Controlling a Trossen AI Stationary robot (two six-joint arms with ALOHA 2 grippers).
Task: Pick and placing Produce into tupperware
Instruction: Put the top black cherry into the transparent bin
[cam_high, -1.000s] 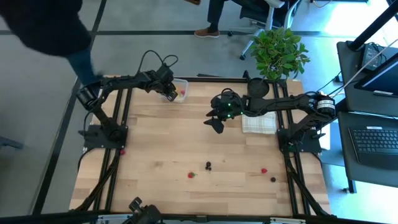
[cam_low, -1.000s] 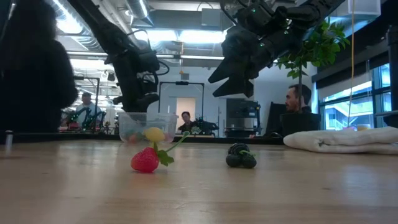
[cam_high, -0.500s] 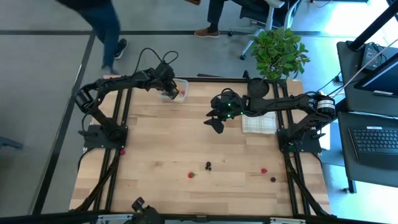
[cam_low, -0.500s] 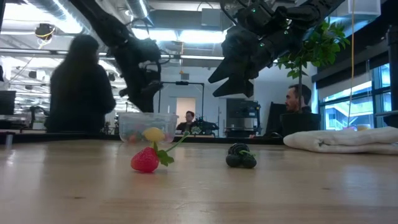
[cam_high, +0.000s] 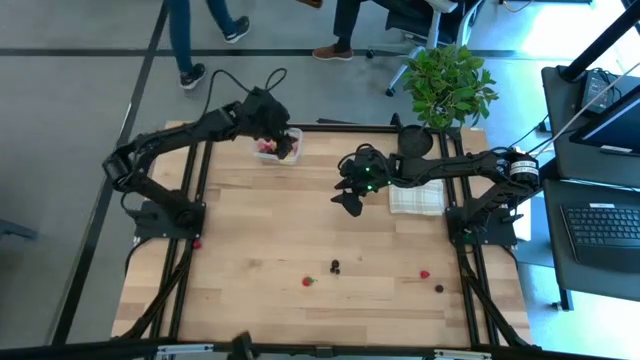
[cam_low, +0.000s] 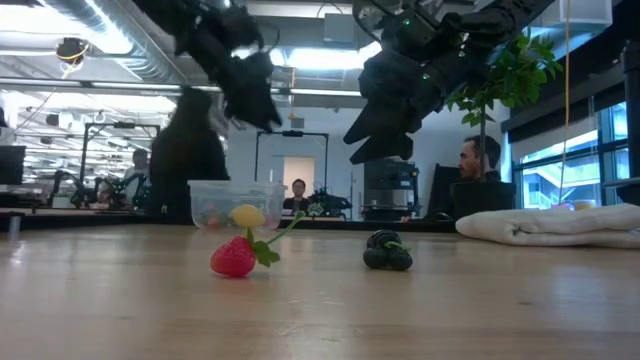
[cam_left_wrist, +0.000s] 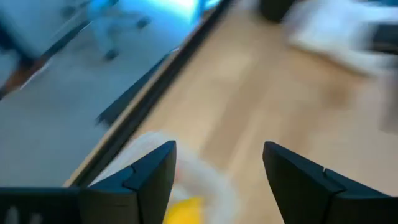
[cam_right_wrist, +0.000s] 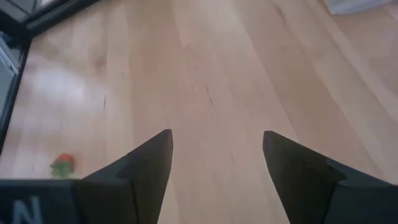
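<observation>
High view: your left gripper (cam_high: 284, 143) now hangs directly over the tupperware (cam_high: 268, 146), having moved in from the tub's edge half a second ago, and the left arm's elbow has drawn back to the left. Its fingers (cam_left_wrist: 146, 180) stand apart with nothing between them. In the left wrist view you see a yellow piece (cam_left_wrist: 183, 209) below the fingers, inside a blurred tub rim; that view is smeared, so you cannot read finer detail there.

Your right gripper (cam_high: 349, 198) hovers above the mid-table, near the white cloth (cam_high: 416, 197), in almost the same place as before. Its fingers (cam_right_wrist: 143, 168) are spread and empty over bare wood.

Outward from the claws, four produce pieces lie on the near half of the table: a red berry (cam_high: 309, 281), a dark berry (cam_high: 335, 266), another red berry (cam_high: 424, 274) and a dark one (cam_high: 438, 288).

In the low view the left gripper is raised well above the tub; only a yellow piece (cam_low: 247, 215) and faint coloured shapes show through the clear wall. A person (cam_low: 190, 150) now stands behind the tub.
</observation>
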